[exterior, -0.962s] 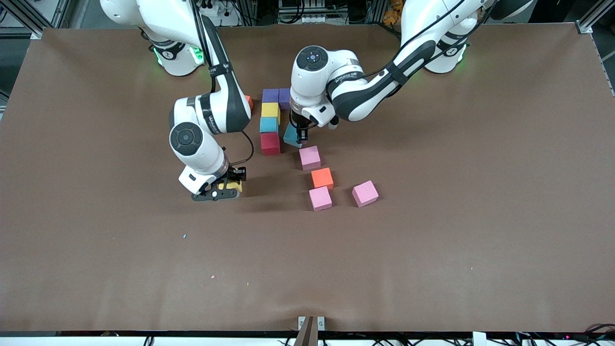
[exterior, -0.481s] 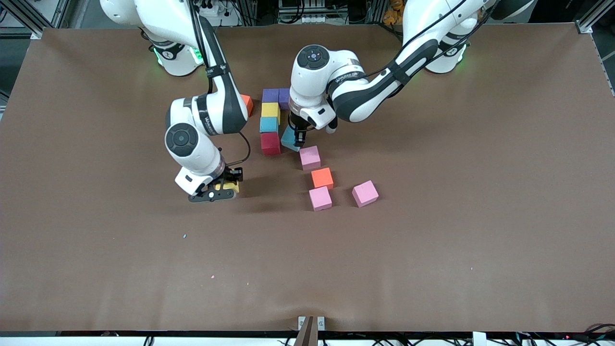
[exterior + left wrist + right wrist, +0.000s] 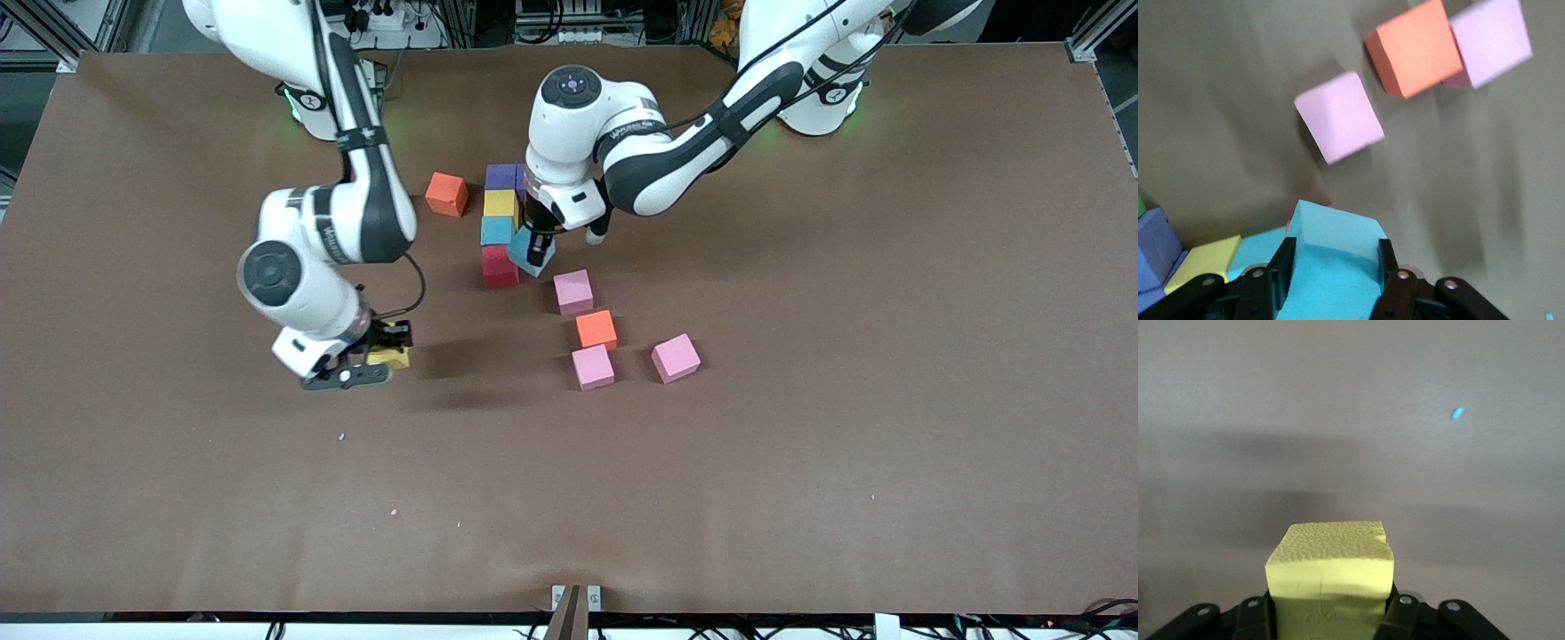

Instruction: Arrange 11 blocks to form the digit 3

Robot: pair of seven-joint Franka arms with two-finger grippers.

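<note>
A column of blocks lies mid-table: purple (image 3: 500, 176), yellow (image 3: 500, 204), blue (image 3: 496, 231), red (image 3: 500, 265). My left gripper (image 3: 536, 244) is shut on a light blue block (image 3: 532, 256) (image 3: 1333, 247), tilted, just beside the red block. Nearer the front camera lie a pink block (image 3: 573, 292) (image 3: 1339, 117), an orange block (image 3: 596, 329) (image 3: 1413, 48) and two more pink blocks (image 3: 592, 367) (image 3: 676, 357). My right gripper (image 3: 382, 351) (image 3: 1331, 613) is shut on a yellow block (image 3: 389, 358) (image 3: 1330, 580) over bare table toward the right arm's end.
A lone orange block (image 3: 444, 194) sits beside the purple blocks, toward the right arm's end. The brown table (image 3: 800, 444) stretches wide and bare nearer the front camera. A tiny blue crumb (image 3: 340, 436) (image 3: 1458, 413) lies near the right gripper.
The right arm swung toward its own end of the table with the yellow block, uncovering the lone orange block. The left gripper carried the light blue block closer to the red block.
</note>
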